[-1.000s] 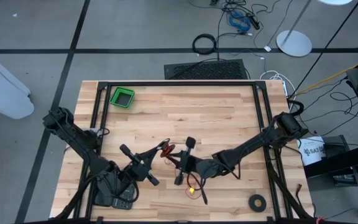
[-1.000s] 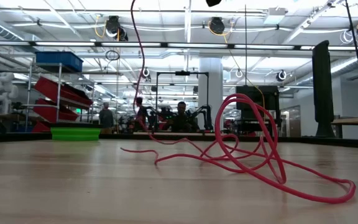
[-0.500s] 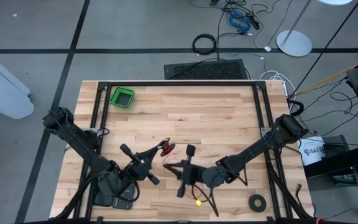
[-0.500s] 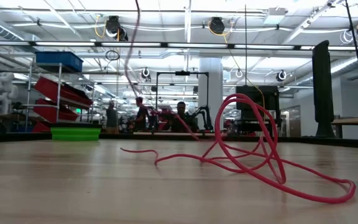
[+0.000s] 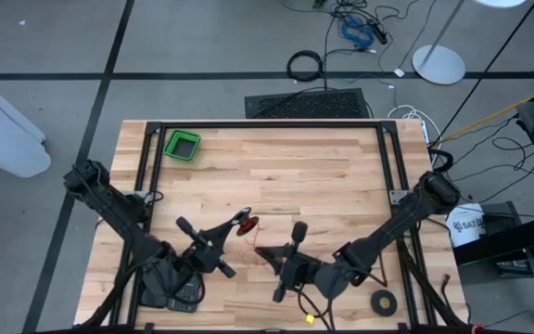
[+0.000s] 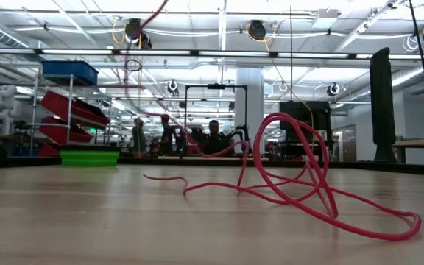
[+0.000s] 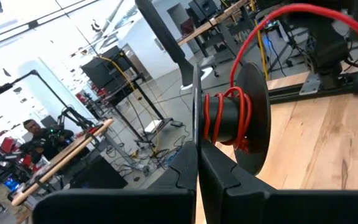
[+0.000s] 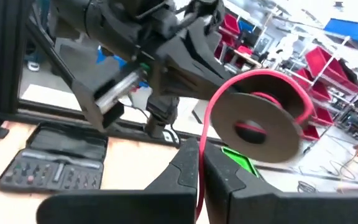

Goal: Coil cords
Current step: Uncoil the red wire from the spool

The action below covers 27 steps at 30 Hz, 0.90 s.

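The cord is thin and red. Part of it is wound on the hub of a black spool (image 7: 227,116) (image 5: 247,223), which my left gripper (image 7: 197,146) (image 5: 236,225) holds up over the table's near middle. From the spool a strand arcs (image 8: 253,76) to my right gripper (image 8: 199,152) (image 5: 263,252), shut on it just right of and nearer than the spool. The rest of the cord lies in loose loops (image 6: 308,188) on the tabletop. The yellow tag on my right arm's black cable is near the front edge. My left gripper pinches the rim of the spool's nearer flange (image 7: 194,115) between its two fingers, which point level. The flange stands edge-on in the hold. The spool is lifted clear of the table with its axis about level. My right gripper pinches one strand of the red cord (image 8: 204,127) between its two fingers, which point level toward the spool. The strand curves slack from the fingers to the spool.
A green bin (image 5: 183,145) stands at the table's far left. A black tape ring (image 5: 384,301) lies at the near right. A dark tool case (image 8: 55,165) sits under the left arm near the front edge. A black frame (image 5: 258,123) borders the table.
My right gripper has drawn away from the spool toward the table's near right, rising and rolling, with the cord still in its fingers. The yellow tag on my right arm's black cable has moved toward the near edge. The strand rising from the table has swung sideways.
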Each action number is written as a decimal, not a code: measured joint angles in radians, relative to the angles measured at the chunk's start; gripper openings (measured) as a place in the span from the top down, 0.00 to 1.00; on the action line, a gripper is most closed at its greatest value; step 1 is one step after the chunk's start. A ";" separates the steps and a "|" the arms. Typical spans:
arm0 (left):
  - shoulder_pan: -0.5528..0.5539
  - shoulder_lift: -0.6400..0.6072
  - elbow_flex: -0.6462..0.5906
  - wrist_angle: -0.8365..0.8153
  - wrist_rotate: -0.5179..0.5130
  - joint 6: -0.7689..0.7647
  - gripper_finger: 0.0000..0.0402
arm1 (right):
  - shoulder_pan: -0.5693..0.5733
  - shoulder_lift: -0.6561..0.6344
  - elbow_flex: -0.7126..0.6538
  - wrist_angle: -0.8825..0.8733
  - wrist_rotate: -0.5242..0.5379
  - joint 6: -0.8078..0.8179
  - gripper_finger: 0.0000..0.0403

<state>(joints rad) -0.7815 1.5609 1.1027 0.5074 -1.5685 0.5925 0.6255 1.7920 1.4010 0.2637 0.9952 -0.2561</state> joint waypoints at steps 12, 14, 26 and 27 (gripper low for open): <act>-0.011 0.000 0.000 0.010 -0.003 0.023 0.99 | 0.031 -0.159 0.001 -0.508 -0.005 0.243 1.00; -0.012 0.000 0.000 0.010 -0.002 0.023 0.99 | 0.027 -0.171 0.001 -0.607 -0.005 0.303 1.00; -0.013 0.000 0.000 0.040 0.055 0.024 0.99 | -0.059 -0.175 -0.105 -0.692 -0.017 0.457 1.00; -0.013 0.000 0.000 0.053 0.064 0.025 0.99 | -0.070 -0.175 -0.127 -0.659 -0.034 0.456 1.00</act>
<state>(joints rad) -0.7948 1.5612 1.1027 0.5608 -1.5041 0.6178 0.5556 1.6169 1.2738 -0.3953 0.9609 0.1996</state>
